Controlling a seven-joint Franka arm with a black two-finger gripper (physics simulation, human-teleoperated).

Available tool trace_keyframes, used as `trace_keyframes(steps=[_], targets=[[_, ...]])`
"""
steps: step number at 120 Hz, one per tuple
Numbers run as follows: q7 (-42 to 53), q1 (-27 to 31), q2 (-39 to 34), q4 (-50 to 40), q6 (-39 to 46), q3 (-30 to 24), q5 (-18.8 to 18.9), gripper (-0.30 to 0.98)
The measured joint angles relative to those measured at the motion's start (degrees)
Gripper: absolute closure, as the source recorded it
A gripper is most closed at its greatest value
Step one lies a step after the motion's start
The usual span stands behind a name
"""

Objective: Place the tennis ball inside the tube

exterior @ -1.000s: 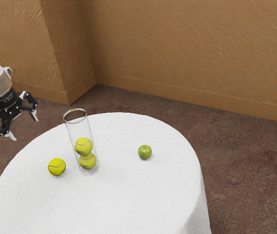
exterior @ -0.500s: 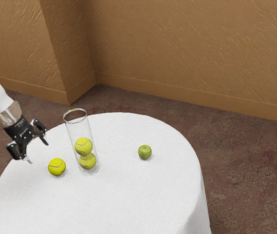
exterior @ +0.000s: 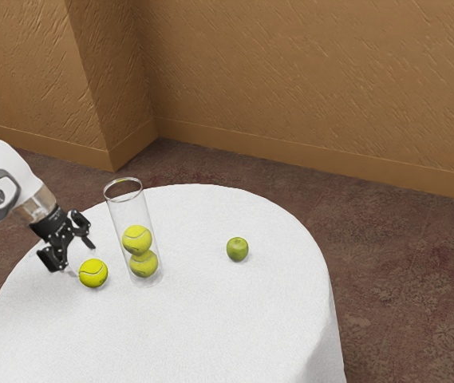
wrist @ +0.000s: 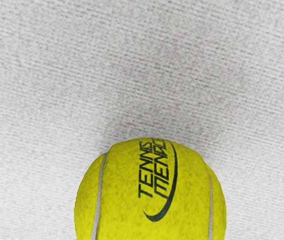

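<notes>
Open, with its two fingers spread apart, the black gripper (exterior: 81, 262) hangs low over the round table (exterior: 211, 327), slanting down from the white arm (exterior: 19, 166) at the exterior view's left. Its fingertips are close about the loose tennis ball (exterior: 93, 273), one toward the tube's side and the other toward the exterior view's left; whether either of them touches the felt, I cannot tell. That ball rests on the white cloth, outside the tube (exterior: 131, 211) and near it, on the exterior view's left. In the wrist view it sits large and bright yellow just under the hand, with pale seams curving down both flanks, dark lettering between them and a dark swoosh beside the letters; a soft shadow lies on the woven cloth next to it. The tube is clear, tall and upright, with a round rim at its mouth. Two more balls are stacked inside: the lower ball (exterior: 144, 266) down at the base, and the upper ball (exterior: 137, 239) resting on top of it. Well apart from the gripper, across the tube toward the exterior view's right, a small green apple (exterior: 238, 249) sits on the cloth. Behind the table are a patterned brown carpet (exterior: 402, 287) and a textured tan wall (exterior: 306, 80).
</notes>
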Motion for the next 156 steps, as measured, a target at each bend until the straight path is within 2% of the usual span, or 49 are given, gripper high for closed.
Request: trace_keyframes(steps=[36,104,137,156], targets=[[-2.5,-7.1,-2.4,2.3,2.3,6.9,0.3,0.00],[-4.7,-10.5,-5.8,2.2,3.2,11.4,0.4,0.00],[-5.1,-10.7,-5.9,2.1,3.3,11.6,1.1,0.21],[-5.1,-10.4,-5.9,2.1,3.2,11.6,1.2,0.25]])
